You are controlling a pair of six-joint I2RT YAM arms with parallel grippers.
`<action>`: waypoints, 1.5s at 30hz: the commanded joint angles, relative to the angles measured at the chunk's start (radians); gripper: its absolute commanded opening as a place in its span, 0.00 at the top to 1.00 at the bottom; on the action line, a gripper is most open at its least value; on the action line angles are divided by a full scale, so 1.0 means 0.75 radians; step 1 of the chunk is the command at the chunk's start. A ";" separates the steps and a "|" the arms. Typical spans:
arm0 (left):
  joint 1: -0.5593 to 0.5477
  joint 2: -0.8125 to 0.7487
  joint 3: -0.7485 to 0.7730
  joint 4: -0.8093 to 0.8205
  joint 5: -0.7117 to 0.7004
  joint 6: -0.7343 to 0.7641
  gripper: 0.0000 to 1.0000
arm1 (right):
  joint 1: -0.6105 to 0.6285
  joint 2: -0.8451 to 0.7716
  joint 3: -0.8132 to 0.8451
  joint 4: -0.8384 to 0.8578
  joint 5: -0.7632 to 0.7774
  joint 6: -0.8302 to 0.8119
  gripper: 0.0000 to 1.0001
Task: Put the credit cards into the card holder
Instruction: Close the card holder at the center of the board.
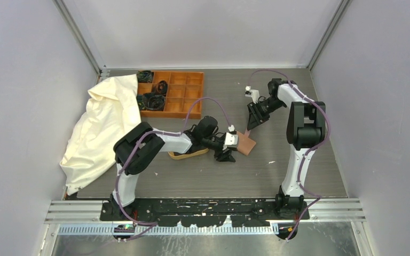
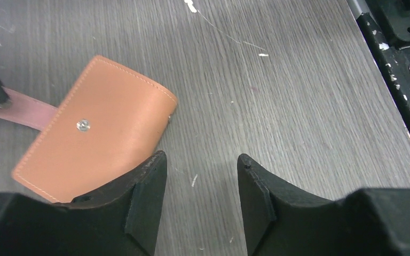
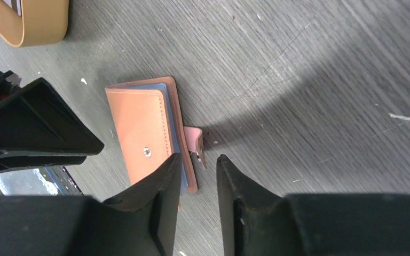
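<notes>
Where the two arms meet near mid-counter, the holder (image 1: 247, 144) lies flat and folded, a tan-brown leather rectangle with pale stitching along its edges and one rounded fold. A small metal snap (image 2: 84, 125) sits in its face, and a pink strap (image 2: 29, 109) juts from one side onto the counter (image 2: 299, 106), which is grey with a fine wood grain and a few white flecks. A pale blue card (image 3: 172, 120) shows as a thin edge between the leather leaves.

The left hand (image 2: 202, 157) is released, its black fingers well apart over bare counter, and one finger overlaps the holder's near corner. The right hand (image 3: 198, 157) points down at the strap's tip with only a narrow gap between its fingers. It does not yet pinch the strap.

Beyond the holder, counter runs open toward the right wall. To the left lie a smooth wooden tray (image 3: 37, 26), an orange box (image 1: 179, 93) and a rumpled cream cloth (image 1: 104, 122).
</notes>
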 commanded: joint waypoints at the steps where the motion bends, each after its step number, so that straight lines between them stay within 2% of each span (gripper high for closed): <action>1: 0.026 0.038 0.048 0.014 0.071 -0.079 0.49 | 0.008 -0.004 0.070 -0.004 -0.012 0.002 0.66; 7: 0.053 0.081 0.066 0.058 0.096 -0.174 0.50 | 0.008 -0.006 0.083 -0.051 -0.049 -0.052 0.77; 18: 0.079 0.106 0.062 0.158 0.138 -0.275 0.51 | 0.068 0.000 0.086 -0.093 -0.012 -0.126 0.79; 26: 0.083 0.126 0.077 0.179 0.128 -0.326 0.52 | 0.073 -0.014 0.082 -0.092 0.023 -0.134 0.90; 30: 0.083 0.139 0.086 0.191 0.123 -0.351 0.52 | 0.075 -0.021 0.084 -0.084 0.055 -0.117 0.89; 37: 0.082 0.149 0.092 0.195 0.117 -0.362 0.53 | 0.074 -0.031 0.082 -0.085 0.080 -0.117 0.81; 45: 0.083 0.155 0.101 0.187 0.109 -0.370 0.53 | 0.076 -0.034 0.080 -0.085 0.089 -0.121 0.81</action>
